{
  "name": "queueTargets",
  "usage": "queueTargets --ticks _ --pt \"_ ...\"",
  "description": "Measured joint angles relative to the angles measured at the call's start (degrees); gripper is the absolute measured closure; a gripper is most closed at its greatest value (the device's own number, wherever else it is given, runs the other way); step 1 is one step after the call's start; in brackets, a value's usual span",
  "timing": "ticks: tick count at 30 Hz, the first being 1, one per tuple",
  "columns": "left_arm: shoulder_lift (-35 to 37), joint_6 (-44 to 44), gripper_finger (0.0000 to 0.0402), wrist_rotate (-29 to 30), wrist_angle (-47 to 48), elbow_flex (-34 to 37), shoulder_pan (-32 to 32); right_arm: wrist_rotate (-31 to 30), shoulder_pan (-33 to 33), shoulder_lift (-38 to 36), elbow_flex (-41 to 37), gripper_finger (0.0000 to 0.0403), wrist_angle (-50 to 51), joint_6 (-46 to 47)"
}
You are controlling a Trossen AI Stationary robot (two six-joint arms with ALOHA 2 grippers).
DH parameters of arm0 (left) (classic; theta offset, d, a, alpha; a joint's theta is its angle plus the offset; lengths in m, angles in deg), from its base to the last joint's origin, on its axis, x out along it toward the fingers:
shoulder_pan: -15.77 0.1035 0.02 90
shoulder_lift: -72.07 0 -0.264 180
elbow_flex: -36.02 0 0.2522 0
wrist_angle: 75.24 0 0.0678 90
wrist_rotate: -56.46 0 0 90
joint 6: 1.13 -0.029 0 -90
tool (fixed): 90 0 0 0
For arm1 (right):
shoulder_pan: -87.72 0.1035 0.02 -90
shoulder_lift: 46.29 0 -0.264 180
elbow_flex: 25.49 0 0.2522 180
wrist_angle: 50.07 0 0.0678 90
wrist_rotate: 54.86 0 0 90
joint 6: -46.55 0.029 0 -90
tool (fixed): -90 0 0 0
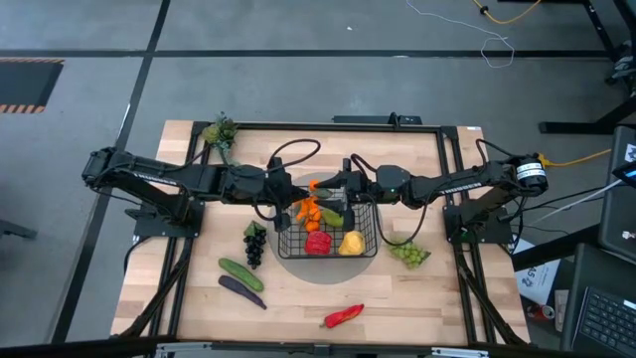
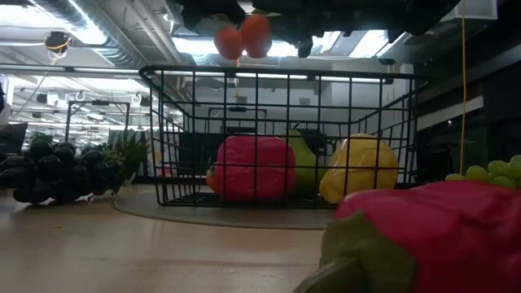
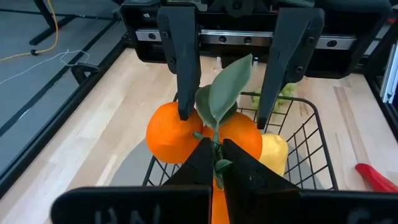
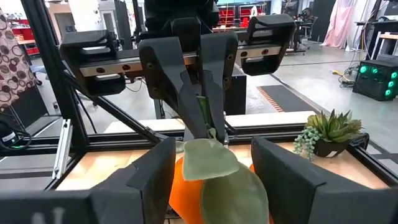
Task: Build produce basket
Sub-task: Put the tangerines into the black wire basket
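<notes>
Holding the oranges (image 3: pixel 202 134) by their stem, your left gripper (image 3: pixel 214 158) has its jaws pinched together on the thin green stalk just under the leaf (image 3: pixel 225 93). The cluster hangs over the far rim of the basket (image 1: pixel 369 229), above the fruit already inside. Your right gripper (image 4: pixel 211 165) faces it from the other side with jaws apart, one on either side of the oranges, clamped on nothing.

Expect the oranges to be light and hard-skinned, probably hollow plastic, so they will likely roll or bounce when let go. The stem is the weak point: thin and bendy, it lets the fruit swing. If you pass them across, I'd take them by the round bodies, not the leaf, which is soft and would slip.

Inside the basket sit a red bell pepper, a pear (image 2: pixel 304 159) and a yellow bell pepper. Out on the worktop (image 1: pixel 298 303) are dark grapes (image 1: pixel 254 242), a cucumber (image 1: pixel 241 273), an eggplant (image 1: pixel 241 290), a pepper (image 1: pixel 344 315) and green grapes (image 1: pixel 408 254).
</notes>
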State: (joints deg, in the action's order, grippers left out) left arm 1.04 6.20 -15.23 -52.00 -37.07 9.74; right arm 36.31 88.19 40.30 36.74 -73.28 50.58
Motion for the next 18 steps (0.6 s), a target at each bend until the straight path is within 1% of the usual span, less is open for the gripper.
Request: queueTargets --ticks 3,7,13,18 --pt "-0.79 0.00 0.0397 -0.04 -1.32 0.00 0.00 -0.02 0.00 0.00 0.00 0.0191 0.00 0.00" --pt "-2.37 -0.28 0.0397 -3.90 -4.14 0.02 0.00 0.00 0.00 0.00 0.00 0.0191 0.00 0.17" --pt "-3.67 -0.44 0.0397 -2.81 -4.46 0.02 0.00 -0.06 -0.02 0.00 0.00 0.0196 1.59 1.70" --pt "-3.63 -0.44 0.0397 -2.54 -4.41 0.02 0.00 -0.02 0.00 0.00 0.00 0.0224 2.05 1.67"
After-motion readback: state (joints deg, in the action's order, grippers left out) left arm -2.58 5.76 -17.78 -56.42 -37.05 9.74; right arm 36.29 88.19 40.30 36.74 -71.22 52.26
